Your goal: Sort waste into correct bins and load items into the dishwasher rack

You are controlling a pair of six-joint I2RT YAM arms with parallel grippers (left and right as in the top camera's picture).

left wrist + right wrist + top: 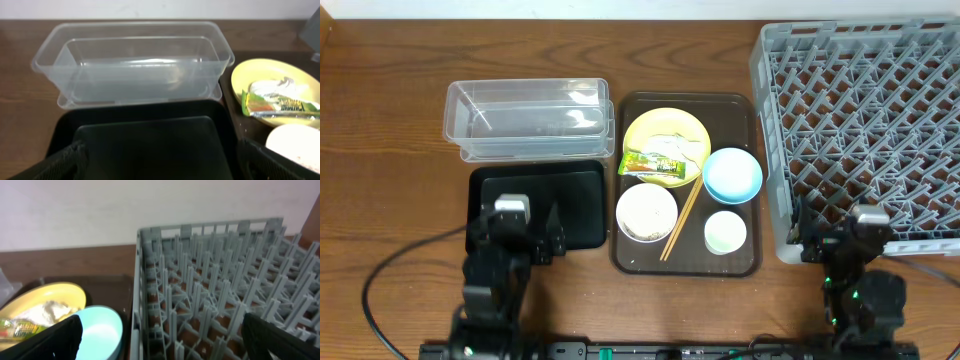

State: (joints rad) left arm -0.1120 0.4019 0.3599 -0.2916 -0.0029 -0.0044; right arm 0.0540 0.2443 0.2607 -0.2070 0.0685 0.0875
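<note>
A green-and-white wrapper (pixel 653 164) lies on the yellow plate (pixel 666 130), with a crumpled white tissue on the plate behind it (pixel 672 150); both show in the left wrist view (pixel 280 106). The light blue bowl (pixel 732 174), white bowl (pixel 646 211) and pale cup (pixel 725 232) stand on the brown tray. The clear tub (pixel 527 118) is at the back left, the black tray (pixel 582 205) in front of it. The grey rack (pixel 865 120) is at the right. My left gripper (pixel 525 235) is open and empty over the black tray (pixel 150 145). My right gripper (pixel 847 235) is open and empty at the rack's front left corner (pixel 165 305).
The dark brown serving tray (pixel 630 255) holds the dishes in the middle. Wooden chopsticks (pixel 681 222) lie on it between the white bowl and the cup. A black cable (pixel 380 290) runs over the wooden table at the front left.
</note>
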